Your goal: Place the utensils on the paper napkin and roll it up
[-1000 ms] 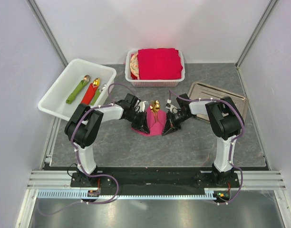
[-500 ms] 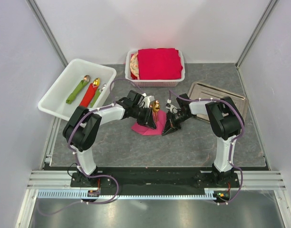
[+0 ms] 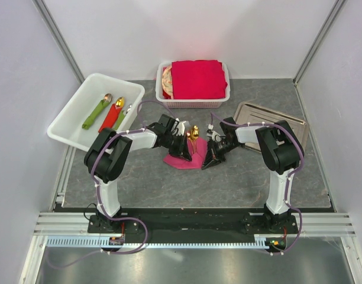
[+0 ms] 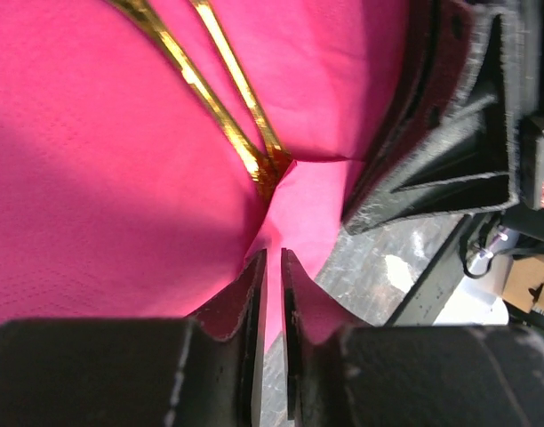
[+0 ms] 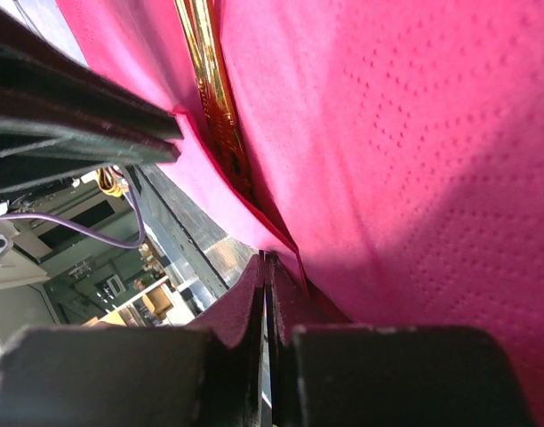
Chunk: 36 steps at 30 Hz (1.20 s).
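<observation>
The magenta paper napkin (image 3: 182, 160) lies mid-table, its near edge folded up over the handle ends of the gold utensils (image 3: 193, 132), whose spoon bowl sticks out at the far end. My left gripper (image 3: 184, 149) is at the napkin's left side, jaws almost closed on a fold of it. My right gripper (image 3: 211, 158) pinches the right edge. In the left wrist view two gold handles (image 4: 226, 111) cross on the napkin (image 4: 94, 178) above my left gripper (image 4: 274, 260). In the right wrist view a gold handle (image 5: 212, 84) lies in a napkin (image 5: 414, 133) fold above my shut right gripper (image 5: 268, 262).
A white bin (image 3: 68, 118) at the left holds green and red napkin bundles with spoons. A white basket (image 3: 164, 97) at the back holds a red napkin stack (image 3: 197, 79). A metal tray (image 3: 281, 121) lies at the right.
My left gripper has moved right. The napkin looks about as wide and as folded as before. My right gripper has stayed in place.
</observation>
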Available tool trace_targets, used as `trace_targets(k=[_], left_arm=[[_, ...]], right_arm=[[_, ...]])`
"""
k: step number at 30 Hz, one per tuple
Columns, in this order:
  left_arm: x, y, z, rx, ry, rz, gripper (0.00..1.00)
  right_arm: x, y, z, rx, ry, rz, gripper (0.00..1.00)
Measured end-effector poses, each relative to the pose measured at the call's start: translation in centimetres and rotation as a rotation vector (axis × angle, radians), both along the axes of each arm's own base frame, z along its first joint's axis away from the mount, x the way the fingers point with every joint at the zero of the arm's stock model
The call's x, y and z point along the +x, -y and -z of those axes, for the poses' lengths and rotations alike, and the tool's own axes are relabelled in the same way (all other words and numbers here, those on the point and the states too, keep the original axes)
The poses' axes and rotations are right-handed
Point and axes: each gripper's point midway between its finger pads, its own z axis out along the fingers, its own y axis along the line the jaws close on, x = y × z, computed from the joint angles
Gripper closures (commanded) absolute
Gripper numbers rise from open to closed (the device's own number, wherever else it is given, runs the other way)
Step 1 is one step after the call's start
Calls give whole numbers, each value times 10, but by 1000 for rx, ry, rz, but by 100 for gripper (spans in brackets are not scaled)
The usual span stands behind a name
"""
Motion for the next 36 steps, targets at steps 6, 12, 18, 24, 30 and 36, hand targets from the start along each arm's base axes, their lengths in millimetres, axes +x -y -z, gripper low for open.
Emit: trace_targets(k=[6, 12, 18, 24, 30, 36], left_arm=[[0, -2, 8, 16, -16, -6, 89], [1, -1, 8, 18, -19, -6, 90], [1, -2, 8, 21, -19, -8, 91], [2, -2, 8, 22, -20, -8, 91], [1, -2, 8, 23, -21, -8, 91], [1, -2, 8, 24, -21, -8, 91]], right_arm=[[1, -1, -4, 2, 12, -1, 92], [9, -5, -19, 19, 43, 15, 92], [24, -10, -26, 26, 88, 28, 94], [26, -7, -8, -13, 68, 36, 96], [24, -6, -1, -25, 44, 42, 96], [24, -6, -1, -23, 42, 42, 95]])
